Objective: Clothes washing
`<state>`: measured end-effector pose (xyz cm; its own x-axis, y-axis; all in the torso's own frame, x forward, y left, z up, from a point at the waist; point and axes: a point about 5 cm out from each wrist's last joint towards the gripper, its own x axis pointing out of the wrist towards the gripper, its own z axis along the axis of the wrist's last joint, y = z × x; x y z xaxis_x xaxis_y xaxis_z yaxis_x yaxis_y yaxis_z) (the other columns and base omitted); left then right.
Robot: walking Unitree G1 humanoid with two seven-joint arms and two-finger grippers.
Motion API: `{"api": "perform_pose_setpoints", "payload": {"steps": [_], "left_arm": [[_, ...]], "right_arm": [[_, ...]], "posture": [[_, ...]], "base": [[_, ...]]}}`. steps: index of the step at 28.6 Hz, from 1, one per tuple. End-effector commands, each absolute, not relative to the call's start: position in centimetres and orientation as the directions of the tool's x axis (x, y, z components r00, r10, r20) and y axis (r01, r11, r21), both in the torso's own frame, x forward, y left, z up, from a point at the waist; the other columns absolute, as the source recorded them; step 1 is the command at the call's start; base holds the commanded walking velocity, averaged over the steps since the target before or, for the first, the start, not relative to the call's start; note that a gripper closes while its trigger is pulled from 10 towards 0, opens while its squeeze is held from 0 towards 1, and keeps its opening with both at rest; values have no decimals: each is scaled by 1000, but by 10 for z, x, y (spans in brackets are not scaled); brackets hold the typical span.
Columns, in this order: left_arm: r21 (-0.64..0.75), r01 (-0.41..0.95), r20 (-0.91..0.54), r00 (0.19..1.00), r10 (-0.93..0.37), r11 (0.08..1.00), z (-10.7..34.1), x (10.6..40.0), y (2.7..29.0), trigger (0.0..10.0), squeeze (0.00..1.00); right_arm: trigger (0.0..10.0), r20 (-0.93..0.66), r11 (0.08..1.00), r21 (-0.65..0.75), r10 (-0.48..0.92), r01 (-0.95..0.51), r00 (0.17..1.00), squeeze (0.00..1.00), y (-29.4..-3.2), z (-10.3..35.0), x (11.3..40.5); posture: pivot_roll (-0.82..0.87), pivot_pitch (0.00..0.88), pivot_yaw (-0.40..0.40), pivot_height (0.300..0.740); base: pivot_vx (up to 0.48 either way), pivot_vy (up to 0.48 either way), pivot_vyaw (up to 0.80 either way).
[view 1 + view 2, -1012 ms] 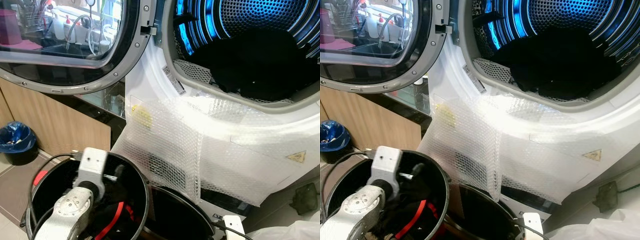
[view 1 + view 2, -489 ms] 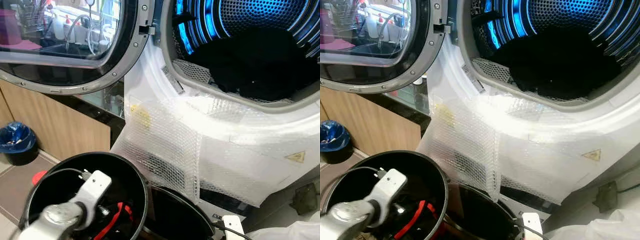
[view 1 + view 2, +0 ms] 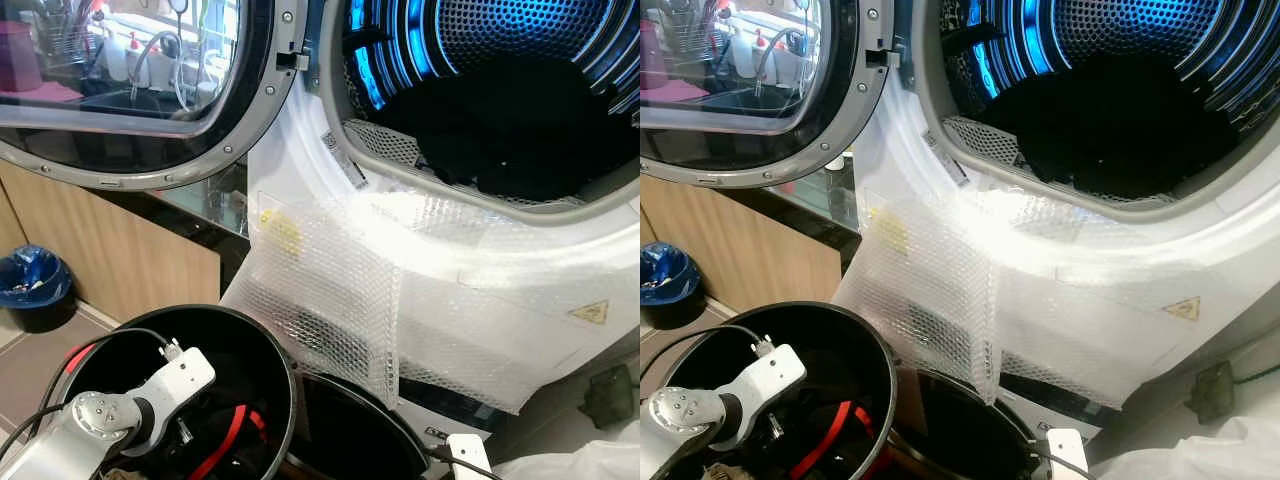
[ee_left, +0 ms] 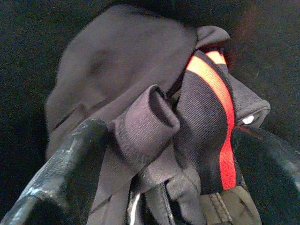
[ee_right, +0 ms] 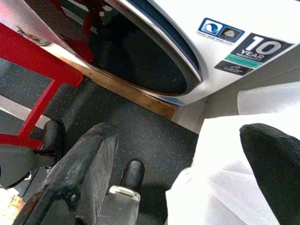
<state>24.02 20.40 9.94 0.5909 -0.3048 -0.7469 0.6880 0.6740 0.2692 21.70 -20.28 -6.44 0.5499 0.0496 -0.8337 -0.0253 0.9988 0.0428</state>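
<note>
Your left arm [image 3: 110, 420] reached into the black bucket [image 3: 262, 345], where the left gripper [image 4: 168, 154] stood spread wide around a dark garment with a red stripe [image 4: 206, 117]. Further right, more dark laundry [image 3: 520, 120] sat inside the washer drum [image 3: 520, 40]. Your right gripper [image 5: 183, 173] hung open above the floor [image 5: 154, 131].

Lower left, a blue bin [image 3: 32, 280] sits on the floor against a wooden cabinet [image 3: 120, 262]. Bubble wrap [image 3: 330, 290] hangs across the middle of the frame. A yellow warning sticker [image 3: 592, 313] shows at right, with white plastic sheeting [image 3: 575, 462] bunched in the lower right corner.
</note>
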Motion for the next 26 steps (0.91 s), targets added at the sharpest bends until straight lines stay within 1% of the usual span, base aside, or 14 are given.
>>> {"api": "perform_pose_setpoints", "payload": {"steps": [1,4,6,7,9,12,15,16,17,19,20,22,23,26], "left_arm": [[264,715,-752,573,-326,647,96,243,200,10000,1000],[295,734,-780,555,-290,612,90,245,205,10000,1000],[303,736,-784,554,-282,605,89,246,206,10000,1000],[349,736,-795,560,-232,580,86,248,212,10000,1000],[365,729,-794,568,-214,579,86,250,213,10000,1000],[334,731,-797,556,-236,595,83,251,212,10000,1000],[352,738,-810,548,-207,576,78,252,214,10000,1000],[379,734,-811,557,-179,564,76,253,217,10000,224],[407,716,-803,576,-151,567,75,257,218,10000,0],[458,688,-783,612,-111,563,73,263,220,10000,0],[499,667,-756,647,-97,553,72,270,219,10000,0],[517,655,-739,666,-99,551,72,273,218,10000,0],[516,632,-715,690,-115,578,69,278,213,10000,0],[520,596,-681,722,-124,612,67,284,205,10000,0]], "right_arm": [[10000,-844,1000,27,25,-3,535,0,-211,-66,212],[10000,-846,1000,23,19,0,533,0,-213,-66,211],[10000,-846,1000,21,18,-1,533,0,-214,-66,211],[10000,-847,1000,19,12,7,532,0,-215,-66,210],[10000,-847,1000,19,11,10,532,0,-216,-66,209],[10000,-849,1000,17,6,16,528,0,-218,-67,208],[10000,-851,1000,15,4,17,526,0,-218,-67,208],[10000,-850,1000,15,4,16,526,0,-218,-67,208],[10000,-850,1000,14,4,15,526,0,-218,-67,208],[10000,-850,1000,13,5,12,526,0,-219,-67,208],[10000,-850,1000,12,6,7,527,0,-219,-66,208],[10000,-850,1000,11,7,3,527,0,-219,-66,209],[10000,-850,1000,9,6,3,527,0,-219,-66,209],[10000,-850,1000,3,4,-1,527,0,-220,-66,209]], "posture": [[113,0,-170,740],[103,2,-170,740],[103,2,-170,740],[99,3,-168,740],[99,4,-169,740],[95,6,-171,740],[92,8,-174,740],[91,10,-176,740],[91,12,-179,740],[87,11,-182,740],[85,12,-183,740],[84,14,-185,740],[79,15,-188,740],[66,18,-193,740]], "base": [[0,0,0],[0,0,0],[0,0,0],[0,0,0],[0,0,0],[0,0,0],[0,0,0],[0,0,0],[0,0,0],[0,0,0],[0,0,0],[0,0,0],[0,0,0],[0,0,0]]}}
